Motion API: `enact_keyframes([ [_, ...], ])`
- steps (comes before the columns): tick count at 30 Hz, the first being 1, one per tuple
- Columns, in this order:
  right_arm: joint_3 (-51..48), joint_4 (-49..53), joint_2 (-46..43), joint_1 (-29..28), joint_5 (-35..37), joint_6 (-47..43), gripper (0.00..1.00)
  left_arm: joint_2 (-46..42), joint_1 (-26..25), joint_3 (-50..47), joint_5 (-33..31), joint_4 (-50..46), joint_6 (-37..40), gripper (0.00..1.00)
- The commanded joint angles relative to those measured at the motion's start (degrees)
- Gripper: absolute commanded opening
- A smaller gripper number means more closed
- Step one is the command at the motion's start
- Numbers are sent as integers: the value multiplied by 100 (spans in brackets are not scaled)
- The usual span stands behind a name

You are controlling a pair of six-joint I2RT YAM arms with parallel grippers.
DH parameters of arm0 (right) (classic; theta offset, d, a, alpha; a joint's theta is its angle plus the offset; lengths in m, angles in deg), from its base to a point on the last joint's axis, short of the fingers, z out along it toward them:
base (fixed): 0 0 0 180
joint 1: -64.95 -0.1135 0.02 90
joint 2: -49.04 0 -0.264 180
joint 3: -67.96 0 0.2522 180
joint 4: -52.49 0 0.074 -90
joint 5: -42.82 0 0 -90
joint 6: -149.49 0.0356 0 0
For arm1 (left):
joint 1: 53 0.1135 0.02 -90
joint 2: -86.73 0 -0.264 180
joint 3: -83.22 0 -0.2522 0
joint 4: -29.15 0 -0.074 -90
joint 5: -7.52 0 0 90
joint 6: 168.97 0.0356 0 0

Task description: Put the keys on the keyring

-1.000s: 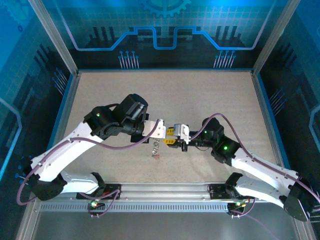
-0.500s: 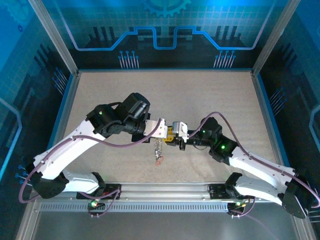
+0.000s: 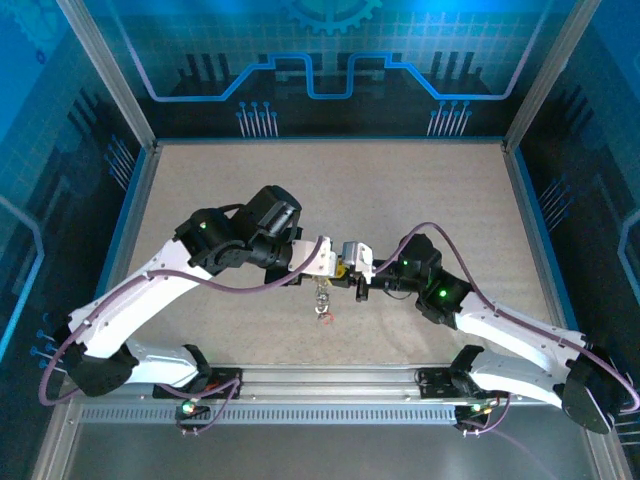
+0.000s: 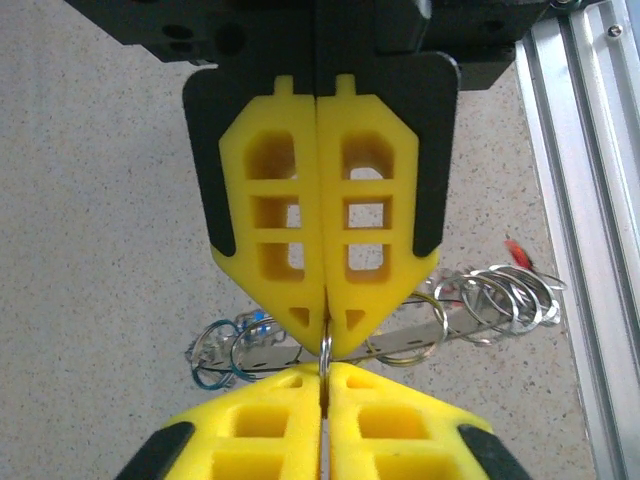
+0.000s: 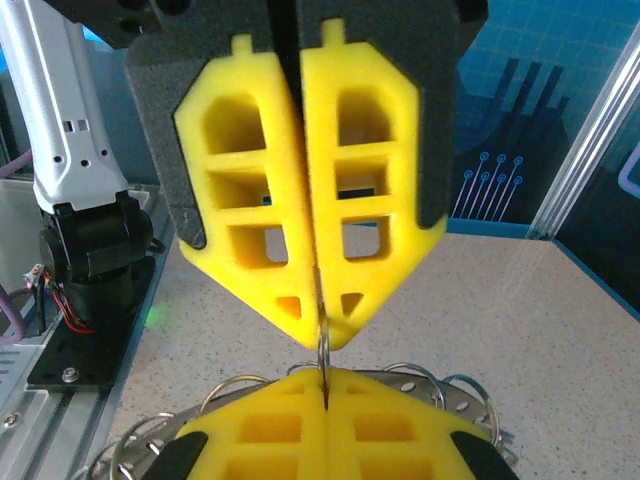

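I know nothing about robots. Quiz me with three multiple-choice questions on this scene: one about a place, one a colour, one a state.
1. Where do the left pincer and right pincer meet? A) at the back wall B) tip to tip over the table C) by the left rail
2. What colour are the pincer fingers? A) yellow B) green C) white
3. How is the left pincer? A) wide open B) shut on a thin metal ring C) round a cup
Answers: B, their tips face each other above it; A, yellow blocks in both wrist views; B, the ring sits pinched at its tips.
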Motion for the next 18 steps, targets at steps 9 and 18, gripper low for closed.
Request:
enact_keyframes([
  [9, -301, -1197, -348, -56, 100, 531, 0, -1112, 588, -1220, 882, 1678, -886, 22],
  [18, -367, -1397, -412, -45, 45, 639, 0, -1473, 788, -1757, 1655, 2446, -1289, 28],
])
